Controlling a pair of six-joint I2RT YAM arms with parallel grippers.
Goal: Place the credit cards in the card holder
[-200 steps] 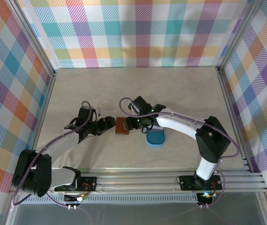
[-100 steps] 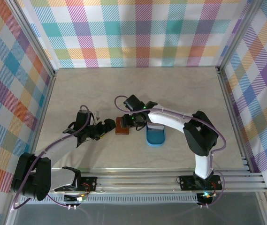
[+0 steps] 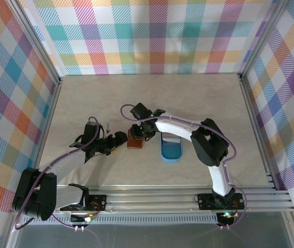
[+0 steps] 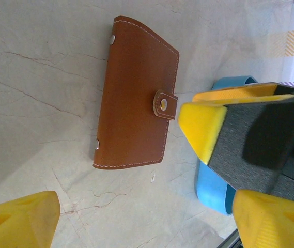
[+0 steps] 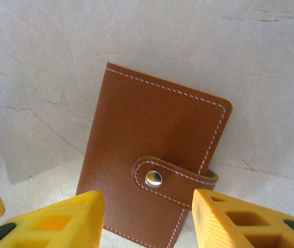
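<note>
blue tray on pale table

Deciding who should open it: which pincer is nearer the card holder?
Right. The right pincer hovers over the card holder; the left pincer stands apart, to its left in the top view.

Top camera overhead; wrist cameras both closely face the wallet.

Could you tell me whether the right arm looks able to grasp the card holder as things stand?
Probably yes: the right gripper hangs open over the closed card holder, with nothing between them.
</note>
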